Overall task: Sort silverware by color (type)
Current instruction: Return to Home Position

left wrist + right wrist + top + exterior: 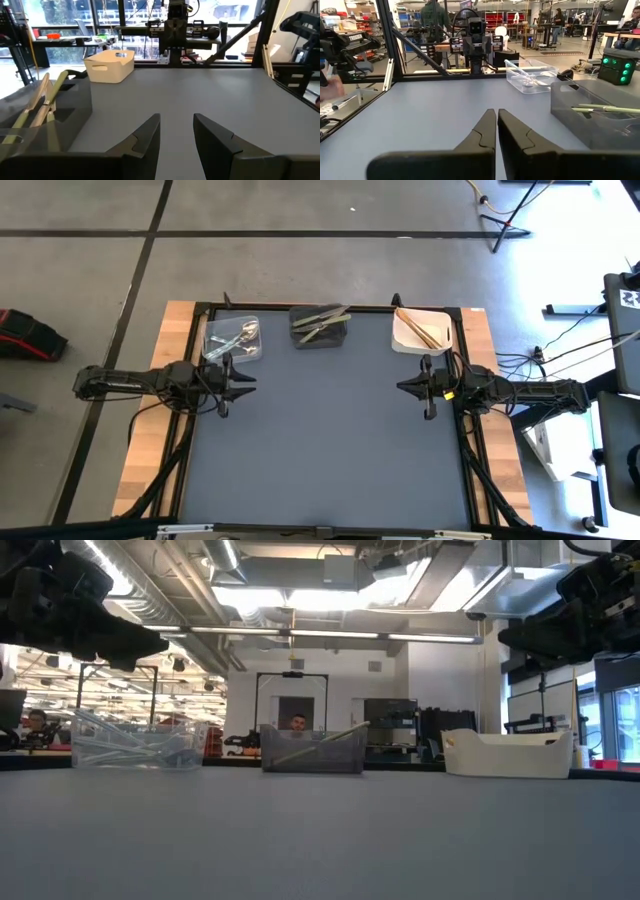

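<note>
Left gripper [244, 380]: spread, empty, centre left;
Right gripper [406, 387]: pressed together, centre right;
Silverware [322, 320]: inside bins [405, 338], top centre

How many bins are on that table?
3, all along the far edge: a clear bin at the left, a grey bin in the middle, a white bin at the right. None looks hidden. The left gripper, open, and right gripper, shut, wait at either side.
</note>
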Controlling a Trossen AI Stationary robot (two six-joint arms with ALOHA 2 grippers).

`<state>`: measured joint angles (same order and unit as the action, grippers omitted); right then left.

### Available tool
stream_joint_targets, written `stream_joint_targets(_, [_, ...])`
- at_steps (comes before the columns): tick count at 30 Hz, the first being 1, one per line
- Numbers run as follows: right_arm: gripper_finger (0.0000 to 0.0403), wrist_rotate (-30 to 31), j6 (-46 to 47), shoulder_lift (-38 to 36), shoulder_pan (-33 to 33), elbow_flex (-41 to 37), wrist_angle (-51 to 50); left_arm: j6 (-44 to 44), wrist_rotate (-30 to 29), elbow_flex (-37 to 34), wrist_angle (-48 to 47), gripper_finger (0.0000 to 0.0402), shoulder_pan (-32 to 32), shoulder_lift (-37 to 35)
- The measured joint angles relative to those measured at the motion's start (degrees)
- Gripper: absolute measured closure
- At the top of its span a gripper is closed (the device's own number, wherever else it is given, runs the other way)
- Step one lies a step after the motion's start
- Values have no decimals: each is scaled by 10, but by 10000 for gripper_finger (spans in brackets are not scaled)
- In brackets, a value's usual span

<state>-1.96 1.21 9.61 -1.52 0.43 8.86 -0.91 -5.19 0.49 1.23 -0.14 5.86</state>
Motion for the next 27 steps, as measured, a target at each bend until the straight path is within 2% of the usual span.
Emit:
stream_joint_targets(3, [395, -1, 0, 0, 0, 0, -1, 1, 2, 0, 0, 289, 0, 0])
stream_joint_targets(7, [395, -1, 0, 0, 0, 0, -1, 58, 0, 0, 0, 289, 0, 0])
stream_joint_targets(27, [395, -1, 0, 0, 0, 0, 0, 59, 1, 0, 1, 289, 0, 0])
